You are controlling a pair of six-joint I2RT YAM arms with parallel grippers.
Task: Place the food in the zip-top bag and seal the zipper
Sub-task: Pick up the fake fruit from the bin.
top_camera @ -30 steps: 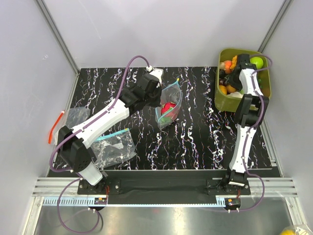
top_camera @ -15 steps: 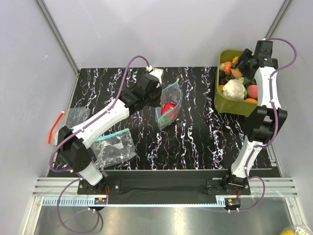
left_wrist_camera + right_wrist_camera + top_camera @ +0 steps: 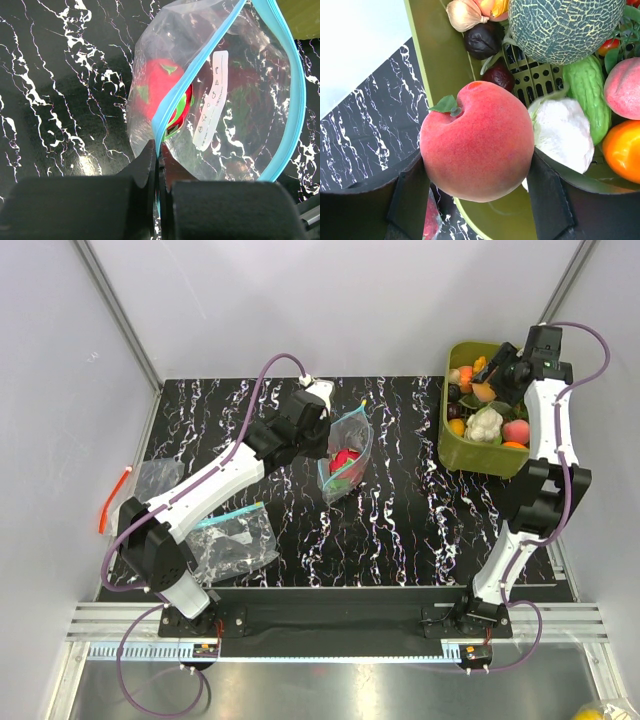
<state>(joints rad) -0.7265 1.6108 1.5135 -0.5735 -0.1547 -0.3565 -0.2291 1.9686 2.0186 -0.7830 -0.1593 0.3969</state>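
Observation:
The zip-top bag (image 3: 346, 452) stands on the black marbled table with its mouth wide. A red and green piece of food (image 3: 156, 86) lies inside it. My left gripper (image 3: 159, 156) is shut on the near end of the bag's blue-green zipper (image 3: 296, 95). At the back right, my right gripper (image 3: 476, 174) is shut on a red-pink peach (image 3: 477, 142), a finger pressed to each side. It holds the peach over the olive-green tub (image 3: 452, 448). In the top view the right gripper (image 3: 500, 380) hangs above the tub.
The tub (image 3: 439, 55) holds a netted melon (image 3: 565, 25), a green gourd (image 3: 587, 92), a white cauliflower (image 3: 562, 132) and several other toys. Two more clear bags lie at the left, one (image 3: 235, 540) near the front and one (image 3: 155, 478) by an orange-red strip (image 3: 110, 500).
The right arm has risen out of the tub with the peach between its fingers, and the wrist has swung toward the back. The left arm and the bag have not moved.

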